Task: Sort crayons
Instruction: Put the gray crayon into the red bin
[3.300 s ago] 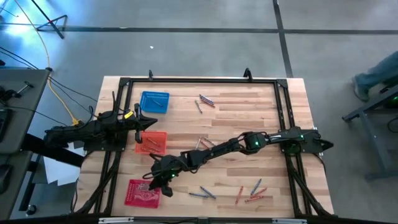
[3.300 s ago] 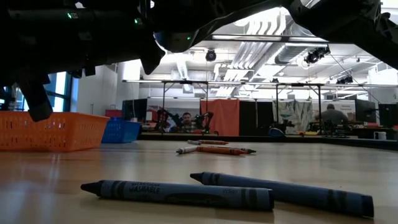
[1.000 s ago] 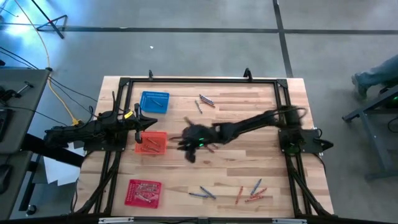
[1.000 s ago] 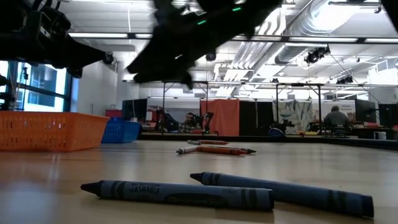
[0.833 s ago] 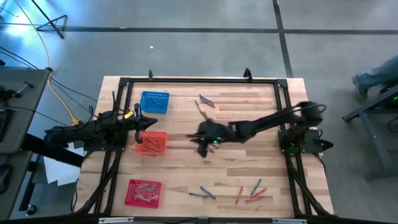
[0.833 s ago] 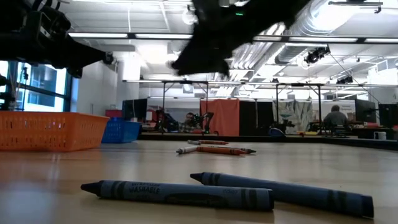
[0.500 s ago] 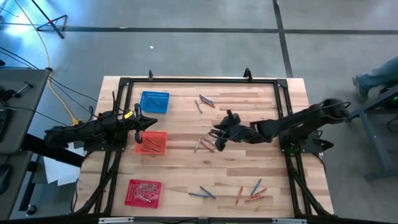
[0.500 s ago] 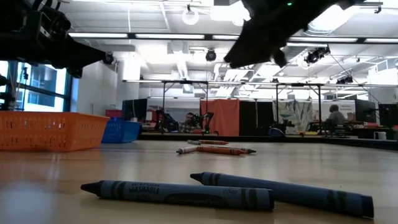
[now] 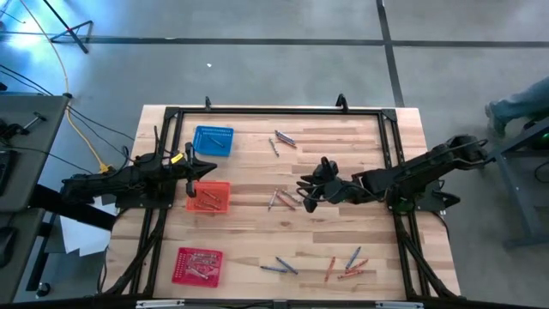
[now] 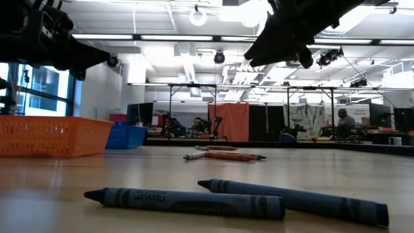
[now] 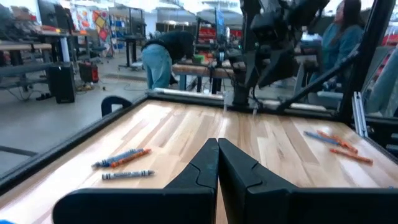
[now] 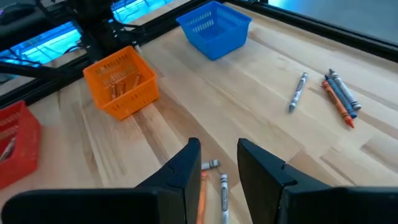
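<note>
Near edge of the tabletop [image 9: 343, 249]: two dark greyish crayons [image 10: 184, 200] lie almost side by side right in front of the low camera, and a mixed red, orange and blue cluster [image 9: 343, 264] sits just beside them to the right. The red basket [image 9: 197, 265] in the near left corner holds sorted sticks already.

Mid tabletop: my right gripper [image 12: 214, 163] hovers above a small loose group of crayons [image 9: 281, 199], jaws partly open, nothing between them. The orange basket [image 12: 122, 81] holds a few sticks. My left gripper [image 11: 217, 163] waits at the left side by that basket, jaws pressed together, empty.

Far side: the blue basket [image 9: 214, 140] and a few more crayons [image 9: 281, 140] lying loose near the back rail.

Handling, my guess: light, stiff waxy sticks with paper wraps. Round, so they likely roll if nudged, and one could snap under a hard squeeze. I'd pinch one across its middle, jaws square to its length, and single it out from its touching neighbours first.
</note>
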`<state>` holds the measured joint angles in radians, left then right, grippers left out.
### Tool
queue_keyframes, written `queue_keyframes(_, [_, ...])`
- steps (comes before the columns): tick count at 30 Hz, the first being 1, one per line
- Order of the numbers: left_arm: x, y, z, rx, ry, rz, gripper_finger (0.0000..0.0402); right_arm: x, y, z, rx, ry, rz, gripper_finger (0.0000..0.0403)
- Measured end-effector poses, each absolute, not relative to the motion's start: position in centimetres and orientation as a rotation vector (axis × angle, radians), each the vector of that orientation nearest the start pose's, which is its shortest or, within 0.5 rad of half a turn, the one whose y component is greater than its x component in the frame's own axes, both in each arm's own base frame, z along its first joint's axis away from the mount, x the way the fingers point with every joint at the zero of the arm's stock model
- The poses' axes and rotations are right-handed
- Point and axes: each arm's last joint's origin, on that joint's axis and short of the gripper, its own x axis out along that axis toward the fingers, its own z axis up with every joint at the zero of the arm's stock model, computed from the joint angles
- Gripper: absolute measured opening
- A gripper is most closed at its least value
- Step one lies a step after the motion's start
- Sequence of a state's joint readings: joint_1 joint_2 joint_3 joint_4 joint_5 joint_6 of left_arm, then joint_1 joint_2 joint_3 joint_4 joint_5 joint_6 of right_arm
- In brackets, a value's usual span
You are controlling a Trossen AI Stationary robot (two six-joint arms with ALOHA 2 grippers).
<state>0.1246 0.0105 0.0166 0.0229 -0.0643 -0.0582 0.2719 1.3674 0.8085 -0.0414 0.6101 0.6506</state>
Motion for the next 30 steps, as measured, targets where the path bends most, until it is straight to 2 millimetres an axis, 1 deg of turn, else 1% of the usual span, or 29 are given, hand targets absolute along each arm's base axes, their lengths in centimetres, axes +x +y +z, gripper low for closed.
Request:
queue_keyframes(4, [9.6,1.45,17.41,-0.093,-0.076,0.205,0.0001,27.57,5.94,23.11,0.368,0.417,-0.487,0.0099])
queue_keyframes(7, [9.6,1.46,17.38,-0.119,-0.077,0.209,0.0001,27.58,5.87,23.1,0.337,0.424,-0.483,0.0099])
queue_keyframes(10, [9.53,1.64,17.64,-0.123,-0.107,0.271,0.0001,27.58,5.87,23.09,0.306,0.432,-0.476,0.0099])
queue_keyframes(12, [9.51,1.71,17.59,-0.168,-0.11,0.294,0.0001,27.59,5.87,23.1,0.294,0.436,-0.473,0.0099])
queue_keyframes(16, [9.52,1.67,17.62,-0.267,-0.126,0.275,0.0001,27.55,5.86,23.04,0.285,0.446,-0.474,0.0099])
queue_keyframes(20, [9.51,1.71,17.64,-0.277,-0.131,0.287,0.0001,27.47,5.89,22.94,0.279,0.457,-0.475,0.0099])
queue_keyframes(22, [9.48,1.79,17.64,-0.281,-0.136,0.315,0.0001,27.46,5.91,22.93,0.285,0.457,-0.476,0.0099])
queue_keyframes(26, [9.4,2.0,17.64,-0.361,-0.163,0.387,0.0001,27.46,5.91,22.93,0.284,0.458,-0.477,0.0099])
queue_keyframes(28, [9.39,2.01,17.74,-0.362,-0.175,0.39,0.0001,27.46,5.91,22.92,0.284,0.459,-0.477,0.0099])
queue_keyframes(30, [9.35,1.99,18.09,-0.327,-0.203,0.384,0.0001,27.45,5.91,22.92,0.283,0.459,-0.477,0.0099])
